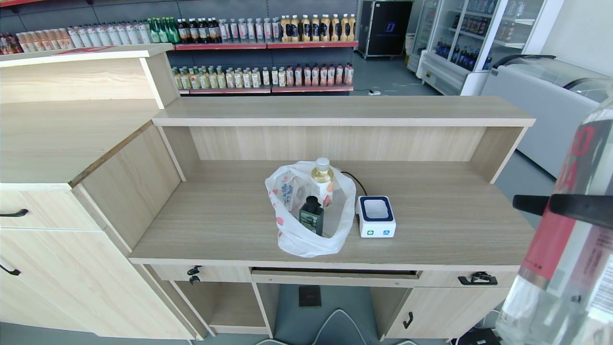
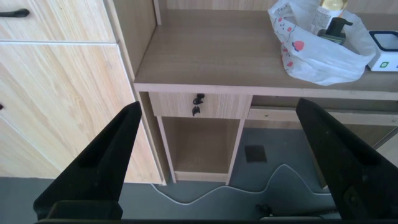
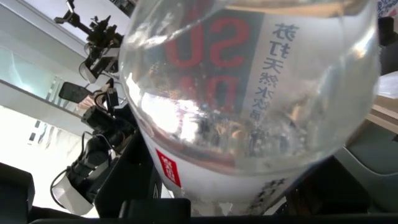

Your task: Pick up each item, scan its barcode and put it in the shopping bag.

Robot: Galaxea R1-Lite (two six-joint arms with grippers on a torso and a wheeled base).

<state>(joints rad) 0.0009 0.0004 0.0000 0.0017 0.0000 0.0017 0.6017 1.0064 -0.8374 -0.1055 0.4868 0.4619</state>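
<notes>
Bottle (image 1: 555,244) with clear liquid and a red label is held up in your right gripper (image 1: 565,206), well to the right of the shopping bag (image 1: 297,242) and nearer to you than it, off past the worktop (image 1: 215,215) edge. Your right fingers (image 1: 531,203) are clamped across its body, one black finger lying over the label. From the right wrist, the rounded clear body takes up nearly the whole picture.

The shopping bag itself, white with red spots, sits mouth-open near the middle of the worktop. Standing in it you have a yellow-liquid bottle (image 1: 322,177) with a white cap at the back and a dark pump bottle (image 1: 311,213) in front of that. Just beside the bag on its right is the white scanner (image 1: 376,215), with a black cable (image 1: 353,178) running off behind it.

Your left gripper (image 2: 217,168) hangs well apart from the bag, on its left, off the worktop and facing the drawer (image 2: 186,106) beneath. Its fingers (image 2: 99,168) are spread wide with nothing between them.

Far behind the bag, shelves (image 1: 263,45) carry rows of drinks.
</notes>
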